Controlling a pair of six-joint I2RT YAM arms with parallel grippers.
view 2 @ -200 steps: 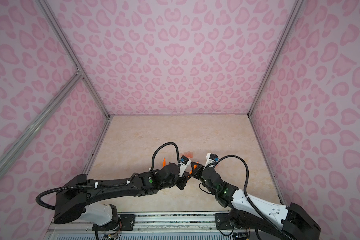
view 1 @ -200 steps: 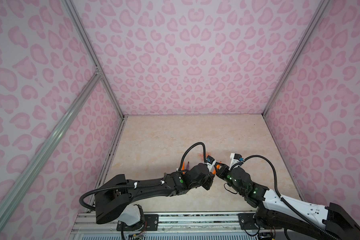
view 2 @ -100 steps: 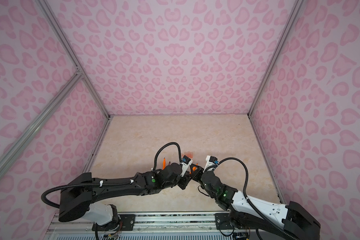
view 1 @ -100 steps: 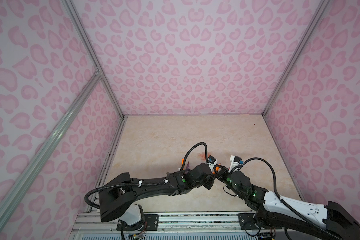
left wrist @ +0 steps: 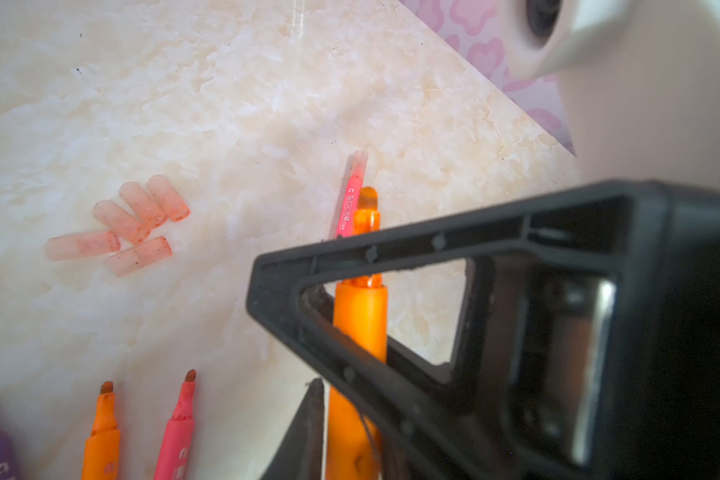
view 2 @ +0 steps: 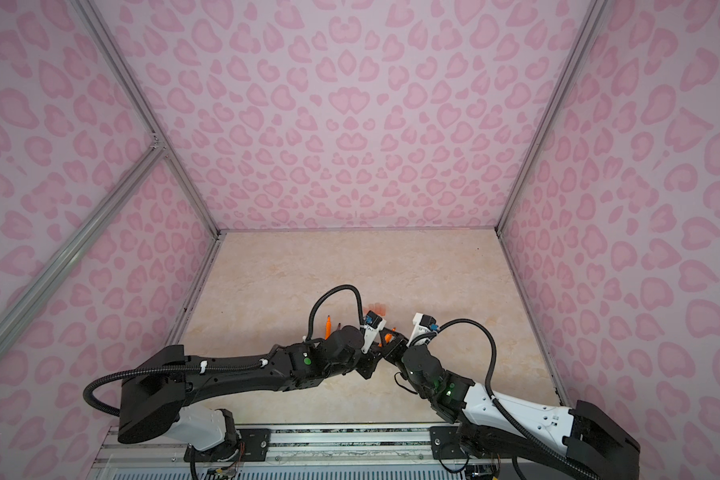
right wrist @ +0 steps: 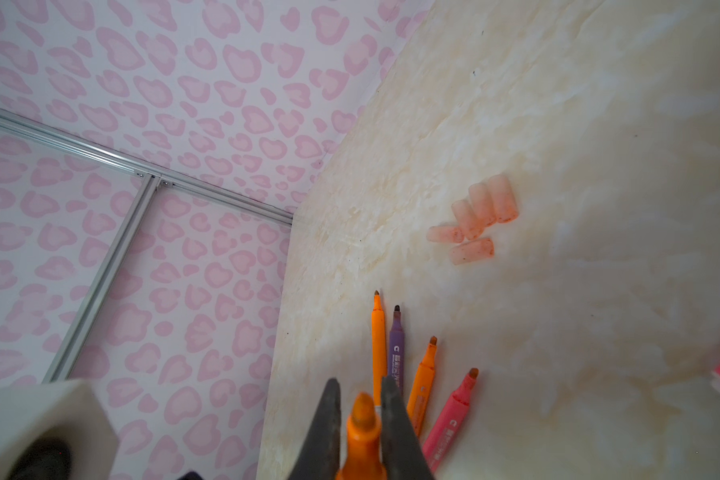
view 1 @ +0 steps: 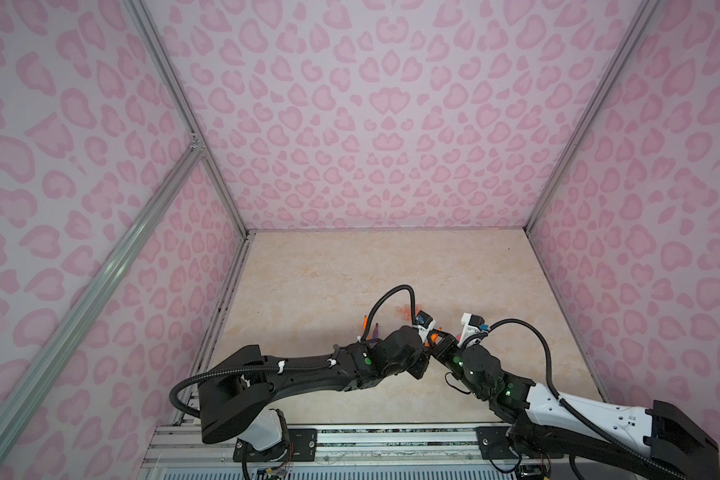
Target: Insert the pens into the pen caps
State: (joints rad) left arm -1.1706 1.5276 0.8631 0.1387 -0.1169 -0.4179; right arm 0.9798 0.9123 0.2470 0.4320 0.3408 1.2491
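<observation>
- Pens (right wrist: pixel 425 382) lie bare-tipped in a loose row on the tabletop (view 1: pixel 350 270). The row runs from an orange pen (right wrist: pixel 378 345) just beside a purple pen (right wrist: pixel 396 349), through a second orange one, to a pink-red pen (right wrist: pixel 454 415). Their tips are on the side toward the pen caps.
- The pen caps (right wrist: pixel 472 220) are five loose translucent tubes in a tight cluster a little beyond those tips. Three lie side by side and two lie crosswise next to them. In both top views they show only as a small reddish blur.
- A capped pink-red pen (left wrist: pixel 350 203) lies on the tabletop apart from the row, with its tip inside a pale cap.
- The held orange pen (right wrist: pixel 362 424) is above the tabletop. The right hand (right wrist: pixel 360 380) pinches it just behind its bare tip, with both fingers pressed in against the barrel.
- In the left wrist view, one of the right hand's fingers (left wrist: pixel 391 249) crosses in front of that barrel.
- On the left hand (left wrist: pixel 333 395), one finger (left wrist: pixel 310 415) stands just beside the same barrel, farther from the tip. The other finger is hidden behind the right hand, so I cannot tell whether this hand is pinching or spread.
- In both top views the two hands meet near the front middle of the tabletop, and the left arm covers part of the row.
</observation>
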